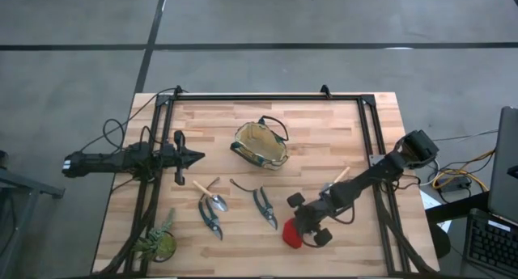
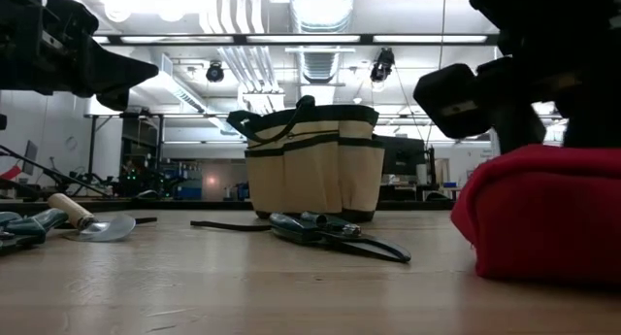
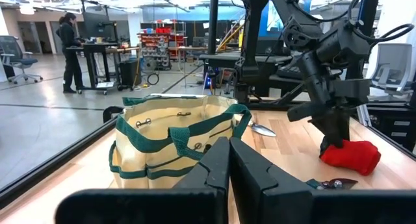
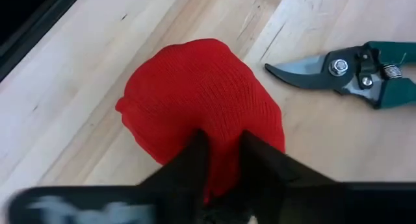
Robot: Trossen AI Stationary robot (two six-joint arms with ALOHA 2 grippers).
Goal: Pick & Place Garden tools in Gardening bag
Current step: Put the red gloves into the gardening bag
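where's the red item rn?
High view: the red item lies near the table's front edge, right of centre, under the right gripper, beside a pair of shears.

The gardening bag (image 2: pixel 312 162) is seen upright at centre, far back on the table (image 2: pixel 243 286); pruning shears (image 2: pixel 330 233) are laid before it; a red item (image 2: pixel 543 214) is pressed under the right gripper (image 2: pixel 529 92).

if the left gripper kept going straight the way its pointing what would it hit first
Most likely the tan fabric gardening bag with dark green trim. The left gripper, fingers shut, points straight at it in its wrist view, and the high view shows nothing on the bare wood between them. Height is unclear, so it might meet the rim or the looped handles.
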